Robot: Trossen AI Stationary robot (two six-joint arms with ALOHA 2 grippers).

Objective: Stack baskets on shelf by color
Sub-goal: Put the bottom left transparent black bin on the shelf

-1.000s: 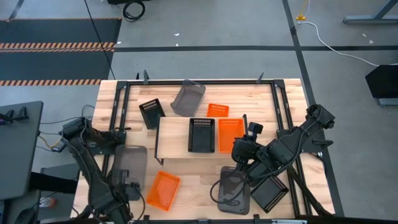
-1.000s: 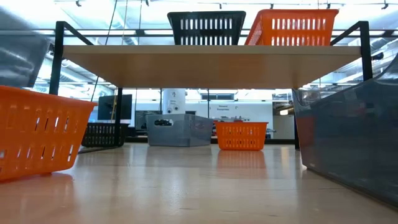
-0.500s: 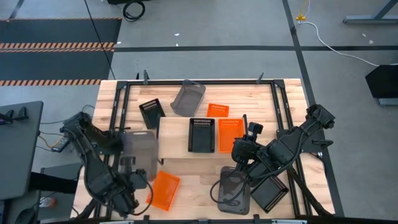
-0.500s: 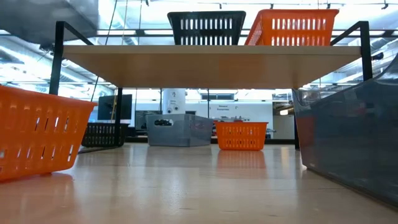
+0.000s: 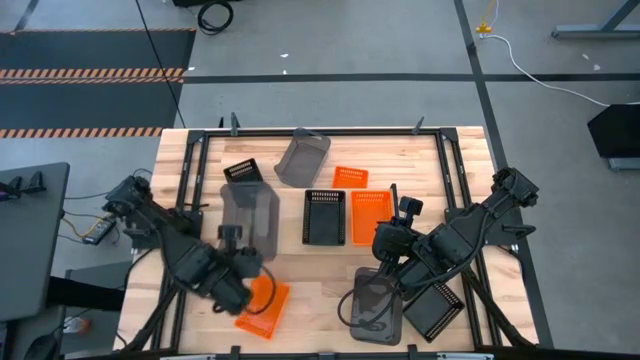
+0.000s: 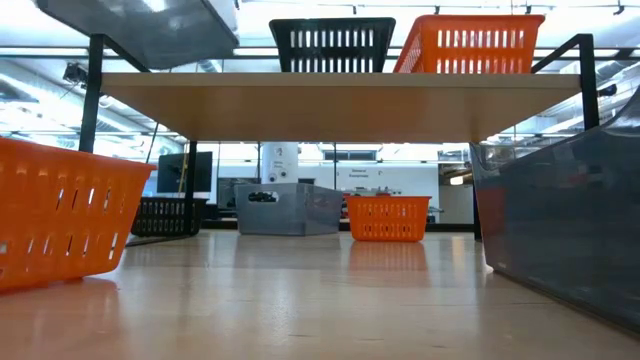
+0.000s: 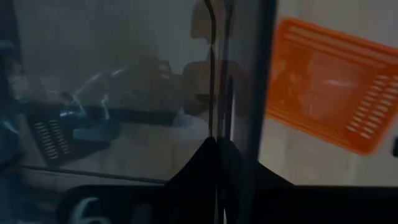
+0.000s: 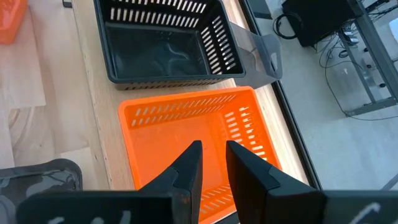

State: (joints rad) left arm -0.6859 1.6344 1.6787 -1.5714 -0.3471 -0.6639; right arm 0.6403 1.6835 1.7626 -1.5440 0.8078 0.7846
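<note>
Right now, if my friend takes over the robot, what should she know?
Left gripper: shut on a grey basket, held above the shelf's left end.
Right gripper: empty, jaws slightly apart, above the orange basket on the shelf.
Done: a black basket and that orange one sit on the shelf.
Left: set the grey one down, then stack the baskets scattered over the table by colour.

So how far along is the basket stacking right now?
Done: one black basket and one orange basket sit on the shelf. In hand: the left gripper carries a grey basket over the shelf's left end. Left: six baskets on the table; the right gripper hovers over the orange basket.
</note>
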